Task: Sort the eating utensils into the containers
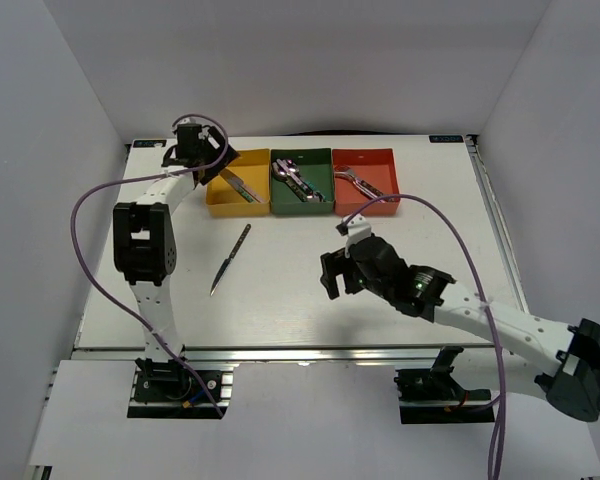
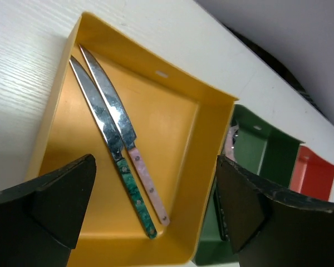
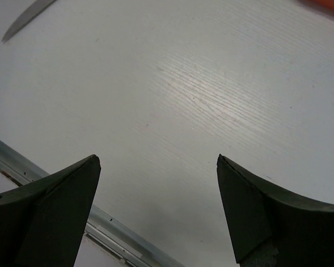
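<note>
Left gripper [image 2: 154,167]: jaws spread wide with nothing between them. It hangs over the far left part of the yellow bin [image 2: 183,89], at the far left of the table [image 1: 310,310].
Left fingers [image 2: 61,206]: two dark pads frame the bin floor in the wrist view. Neither touches a utensil.
Green-handled knife [image 2: 128,183]: lies flat in the yellow bin, below the open jaws and between the pads, with its blade pointing to the far left corner.
Pink-handled knife [image 2: 148,183]: lies against the green-handled knife on its right, running the same way. Its handle end is near the bin's front wall.
Green bin [image 1: 323,175]: the middle bin of the row, touching the yellow bin's right side.
Spoons [image 1: 292,180]: a small heap in the green bin, well clear of both grippers.
Red bin [image 1: 380,165]: at the right end of the row.
Pink-handled utensil [image 1: 360,183]: lies slantwise in the red bin; its type is too small to tell.
Right gripper [image 3: 158,167]: jaws wide apart and holding nothing. It is above bare table near the middle, in front of the red bin.
Loose knife [image 1: 230,259]: lies slantwise on the table, outside every bin. It is well to the left of the right gripper and near the left arm's elbow, with its dark handle toward the bins. Only its blade tip shows, at the top left corner of the right wrist view.
</note>
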